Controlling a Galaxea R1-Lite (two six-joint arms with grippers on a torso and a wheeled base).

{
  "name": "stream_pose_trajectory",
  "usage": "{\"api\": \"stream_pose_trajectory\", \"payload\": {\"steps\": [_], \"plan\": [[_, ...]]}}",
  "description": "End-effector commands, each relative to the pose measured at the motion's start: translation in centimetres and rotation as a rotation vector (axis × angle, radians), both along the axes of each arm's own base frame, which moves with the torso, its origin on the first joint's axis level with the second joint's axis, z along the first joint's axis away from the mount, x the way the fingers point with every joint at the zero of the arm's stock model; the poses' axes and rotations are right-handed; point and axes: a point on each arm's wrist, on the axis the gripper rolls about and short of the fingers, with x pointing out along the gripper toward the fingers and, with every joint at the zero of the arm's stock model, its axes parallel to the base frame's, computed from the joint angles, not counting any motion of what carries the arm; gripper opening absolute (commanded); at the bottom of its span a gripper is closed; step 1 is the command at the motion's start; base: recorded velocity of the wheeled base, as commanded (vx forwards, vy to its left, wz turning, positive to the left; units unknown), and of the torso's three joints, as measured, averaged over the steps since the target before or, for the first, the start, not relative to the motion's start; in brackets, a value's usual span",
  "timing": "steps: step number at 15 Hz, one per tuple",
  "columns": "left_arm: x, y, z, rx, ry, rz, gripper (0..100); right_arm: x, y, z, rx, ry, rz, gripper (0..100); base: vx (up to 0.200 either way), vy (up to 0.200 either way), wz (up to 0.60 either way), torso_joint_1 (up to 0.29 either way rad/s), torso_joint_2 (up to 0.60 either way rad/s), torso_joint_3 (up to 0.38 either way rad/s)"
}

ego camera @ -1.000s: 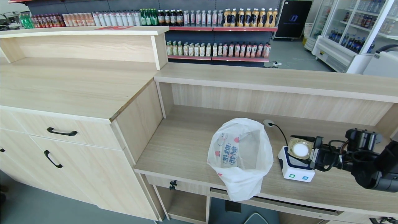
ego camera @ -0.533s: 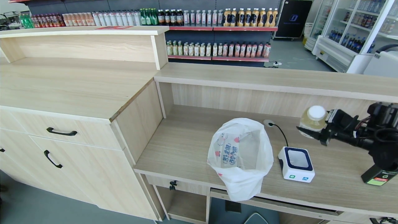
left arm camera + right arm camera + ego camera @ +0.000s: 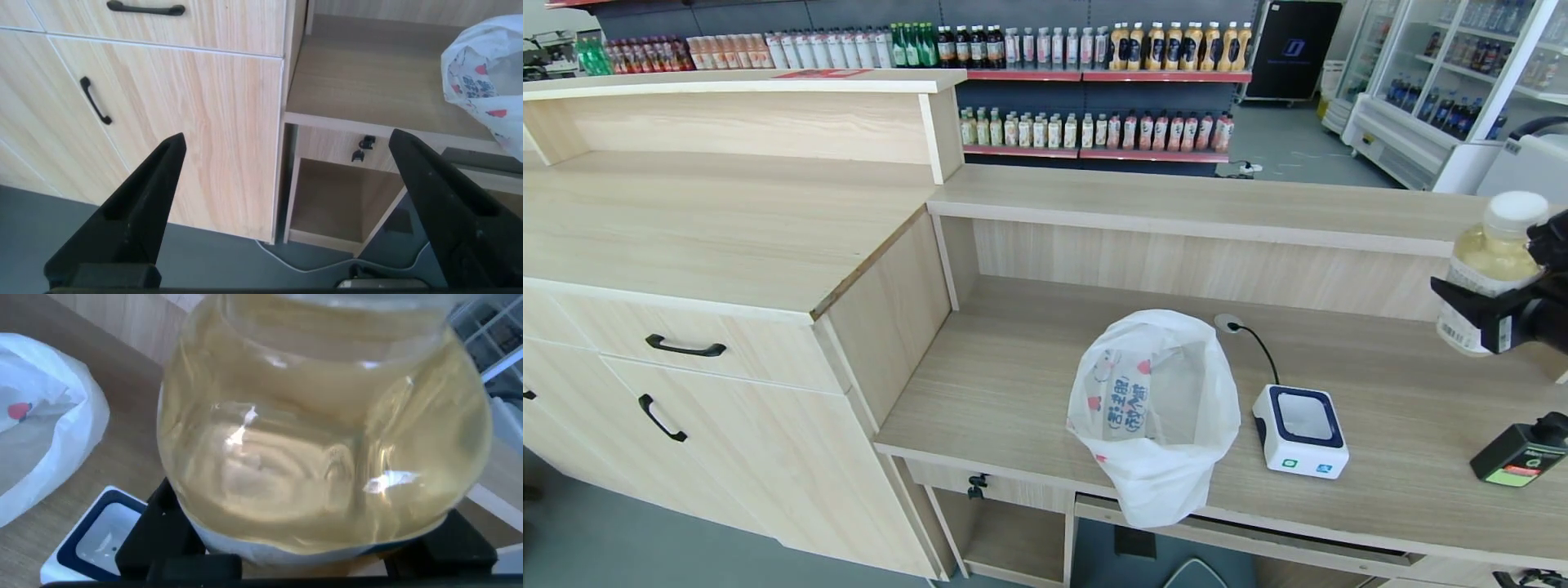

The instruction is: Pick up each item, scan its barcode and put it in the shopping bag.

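Hanging above the right end of the counter [image 3: 1013,367], the right gripper [image 3: 1480,317] is clamped on the lower part of a bottle [image 3: 1490,257]. The bottle holds pale yellow liquid, stands roughly upright with its white cap on top, and is well clear of the wood. From the wrist the bottle [image 3: 327,433] bulges between the dark fingers [image 3: 176,531] pressing on either side.

Below and to the left of it the scanner [image 3: 1300,430] sits flat on the counter, window up, its cable [image 3: 1258,343] running to the far side. Just left of the scanner, touching or nearly so, the shopping bag [image 3: 1156,408] stands open, print showing on it. A dark item with a green and red label [image 3: 1519,451] lies near the right edge, well apart from the scanner.

The left gripper [image 3: 286,212] hangs low in front of the cabinet doors [image 3: 163,106], fingers spread wide apart and holding nothing.
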Motion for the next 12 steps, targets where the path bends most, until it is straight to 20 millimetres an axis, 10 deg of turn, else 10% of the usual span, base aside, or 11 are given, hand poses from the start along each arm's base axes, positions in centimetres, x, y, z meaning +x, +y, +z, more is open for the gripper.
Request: {"api": "stream_pose_trajectory", "payload": {"steps": [1,8,12], "plan": [[0.0,0.0,0.0,-0.001,-0.001,0.000,100,-1.1,-0.1,0.8,-0.012,-0.036,-0.018,0,0.000,0.000,0.00,0.000,0.00,0.000],[0.0,0.0,0.0,0.001,-0.001,0.000,100,1.8,3.7,0.1,0.008,-0.101,0.099,0,0.000,0.000,0.43,-0.002,0.00,0.003],[0.0,0.0,0.0,-0.001,-0.001,0.002,100,6.4,8.0,-6.1,0.261,0.090,0.248,0,0.000,0.000,0.15,0.004,0.00,0.001]]}}
